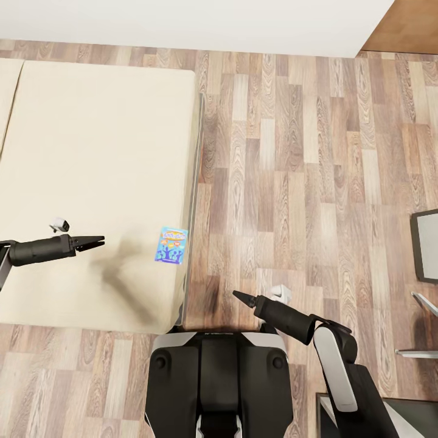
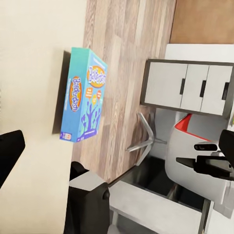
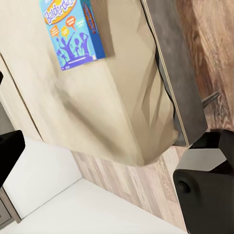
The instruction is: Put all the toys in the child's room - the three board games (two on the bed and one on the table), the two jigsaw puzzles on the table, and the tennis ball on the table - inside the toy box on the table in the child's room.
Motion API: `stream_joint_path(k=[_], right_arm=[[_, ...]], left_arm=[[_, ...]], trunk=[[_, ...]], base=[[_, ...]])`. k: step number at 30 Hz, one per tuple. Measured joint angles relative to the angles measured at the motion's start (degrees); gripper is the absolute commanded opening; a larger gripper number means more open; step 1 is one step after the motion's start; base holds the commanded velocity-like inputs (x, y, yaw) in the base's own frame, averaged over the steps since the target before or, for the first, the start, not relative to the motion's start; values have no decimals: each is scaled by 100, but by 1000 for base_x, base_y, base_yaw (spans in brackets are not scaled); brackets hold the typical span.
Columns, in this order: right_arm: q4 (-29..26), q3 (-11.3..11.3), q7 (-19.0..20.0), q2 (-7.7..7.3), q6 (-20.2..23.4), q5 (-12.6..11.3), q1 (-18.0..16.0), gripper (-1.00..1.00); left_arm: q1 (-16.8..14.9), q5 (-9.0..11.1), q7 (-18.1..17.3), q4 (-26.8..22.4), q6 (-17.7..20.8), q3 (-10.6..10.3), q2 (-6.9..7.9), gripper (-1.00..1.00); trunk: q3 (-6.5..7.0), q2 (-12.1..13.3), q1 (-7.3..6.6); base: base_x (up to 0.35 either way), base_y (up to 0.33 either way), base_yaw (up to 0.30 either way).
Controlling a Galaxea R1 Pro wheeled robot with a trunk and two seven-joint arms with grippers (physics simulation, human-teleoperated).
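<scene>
Game: a small blue board game (image 1: 171, 245) lies flat on the bed (image 1: 91, 182), close to the bed's right edge and near the corner nearest the robot; the wood floor (image 1: 304, 182) runs beside it.
Long axis: roughly parallel to that bed edge, running away from the robot; the left wrist view shows its cover (image 2: 85, 95) and one thin side.
Left hand: the left hand (image 1: 94, 242) hangs over the mattress, tips pointing toward the game; its jaws are wide open and hold nothing.
Right hand: the right hand (image 1: 240, 297) is over the floor just past the bed's corner, fingers spread wide open, and empty.
Direction: the game lies to the right of the left hand and up-left of the right hand.
Nearer arm: both are near; the left seems better lined up, since its fingers already point at the game.
Likely need: bringing that open hand to the game before closing on a short edge.
</scene>
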Motion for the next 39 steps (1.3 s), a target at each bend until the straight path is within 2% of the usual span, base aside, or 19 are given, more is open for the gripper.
stream_joint_path(k=[7,32,39], right_arm=[[0,0,0,0,-1,-1,0,100],[6,0,-8,2,-9,6,0,100],[9,0,-1,0,-85,8,3,100]], left_arm=[[0,-2,0,0,-2,0,0,100],[9,-18,1,0,-2,-1,0,100],[9,-19,1,0,-3,-1,0,100]], trunk=[[107,239,-132],[109,241,-132],[146,241,-132]], base=[[0,0,0],[0,0,0],[0,0,0]])
